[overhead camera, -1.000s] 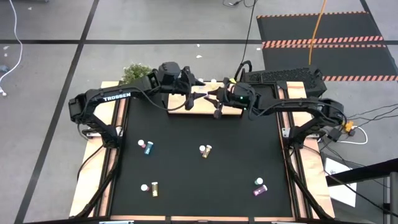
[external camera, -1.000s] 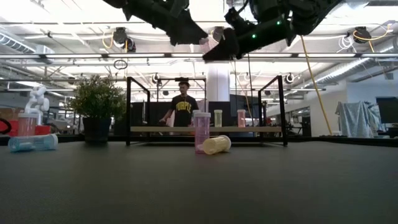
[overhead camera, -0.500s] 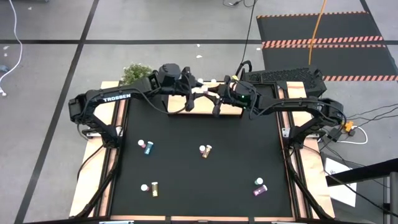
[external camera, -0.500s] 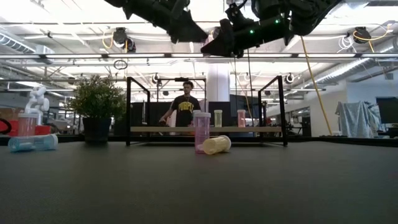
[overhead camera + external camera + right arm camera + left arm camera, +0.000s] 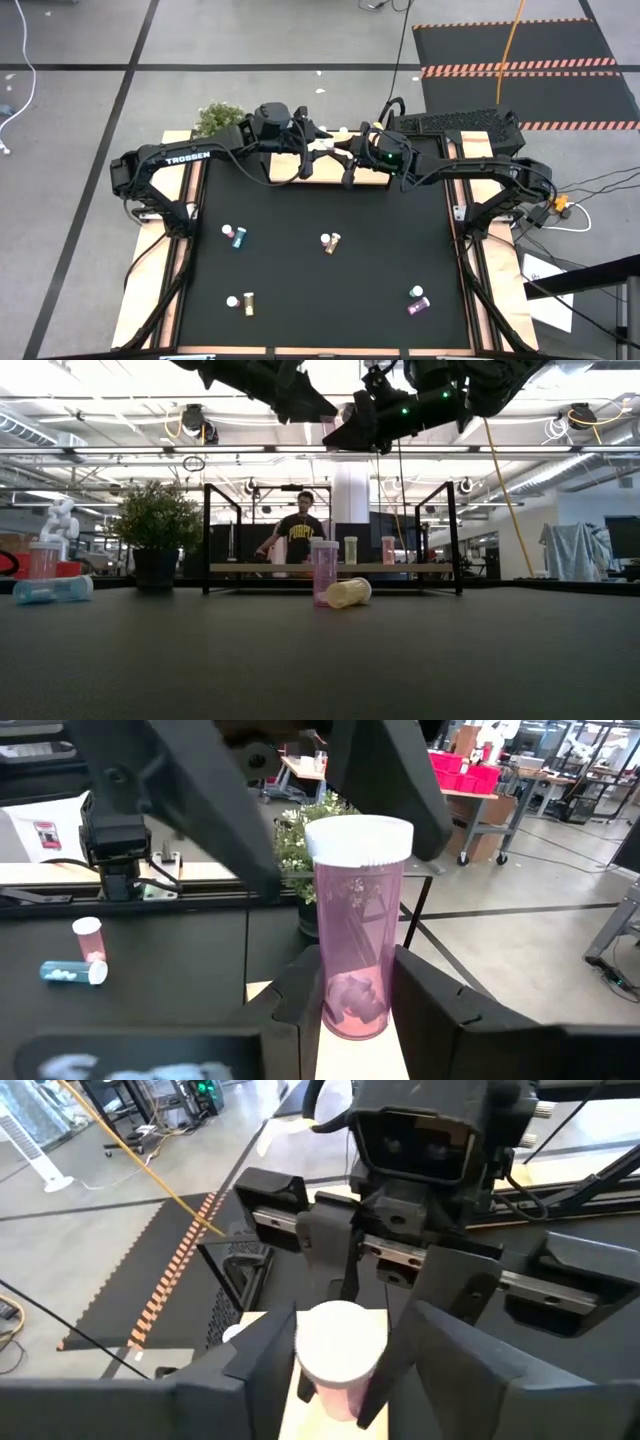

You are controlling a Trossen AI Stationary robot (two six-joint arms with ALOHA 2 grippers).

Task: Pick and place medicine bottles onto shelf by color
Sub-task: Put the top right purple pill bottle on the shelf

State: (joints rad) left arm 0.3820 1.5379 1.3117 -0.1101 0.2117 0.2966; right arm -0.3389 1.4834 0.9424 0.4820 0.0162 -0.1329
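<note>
Over the shelf (image 5: 325, 172) at the table's far edge, the left gripper (image 5: 335, 1370) is about to close on the pink bottle (image 5: 358, 935) pinched by the right gripper (image 5: 350, 1010), a handover underway.

Both grippers meeting over shelf (image 5: 372, 178), bottles (image 5: 330, 243) scattered on table (image 5: 300, 300)

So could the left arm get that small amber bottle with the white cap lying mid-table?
Probably yes, though not at once. The amber bottle lies beside a standing pink one on the open black mat. But the left gripper is busy at the cap of a pink bottle that the right gripper holds.
</note>
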